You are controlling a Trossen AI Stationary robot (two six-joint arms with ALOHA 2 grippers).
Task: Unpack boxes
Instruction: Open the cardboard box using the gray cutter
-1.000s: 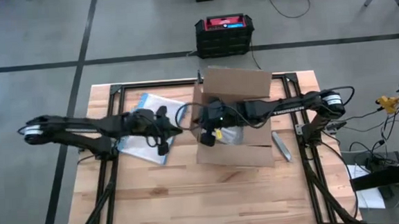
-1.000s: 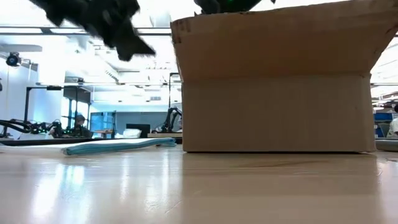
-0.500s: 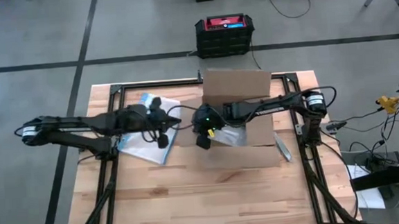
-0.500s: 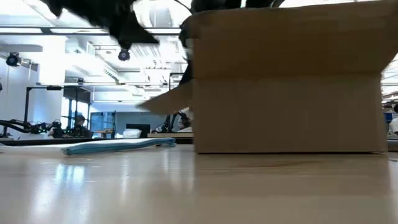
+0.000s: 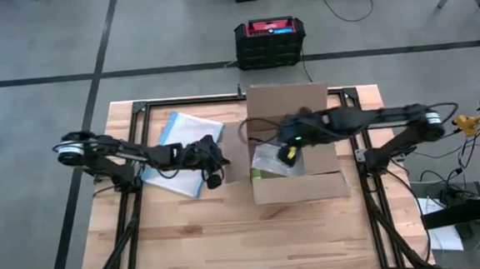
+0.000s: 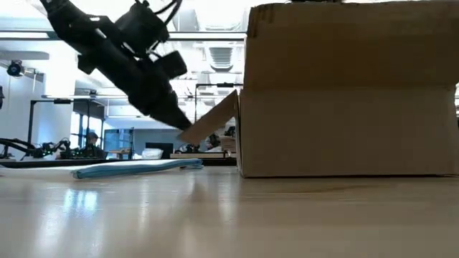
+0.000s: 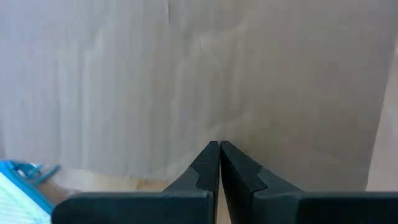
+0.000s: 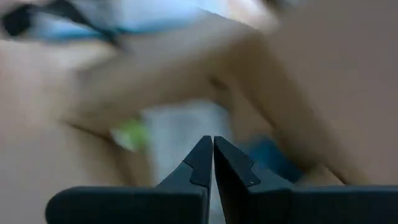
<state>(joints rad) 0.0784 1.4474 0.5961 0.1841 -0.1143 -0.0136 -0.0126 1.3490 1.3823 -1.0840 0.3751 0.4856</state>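
Observation:
The brown cardboard box [image 5: 303, 186] stands open at the table's middle right and fills the right of the low view [image 6: 344, 107]. Its left flap [image 6: 212, 120] slants outward and down. My left gripper [image 6: 179, 127] is shut, low at the box's left side [image 5: 215, 179], its tips at that flap. My right gripper [image 5: 290, 155] is shut and hangs over the box's open top. In the blurred right wrist view [image 8: 212, 140] it points into the box. Clear wrapping [image 5: 271, 160] and something green [image 5: 256, 174] lie inside. My left gripper's shut fingertips [image 7: 219, 147] meet the inner face of the box's left flap [image 7: 217, 93], near its free edge [image 6: 188, 132]. The fingers slant down from the table's left. The flap stays hinged on the box and tilts outward. The box rests on the table.
A clear blue-edged plastic bag [image 5: 178, 151] lies flat on the table left of the box, under my left arm. A black crate with a red top [image 5: 270, 39] stands on the floor beyond the far edge. Bare wood [image 5: 230, 243] runs along the near side.
My left gripper has dropped and gone toward the box, down to its left flap, which now slants outward. My right gripper has drawn back from the box's left edge toward the table's right and now hangs over the open top. The box has slid toward the right edge.

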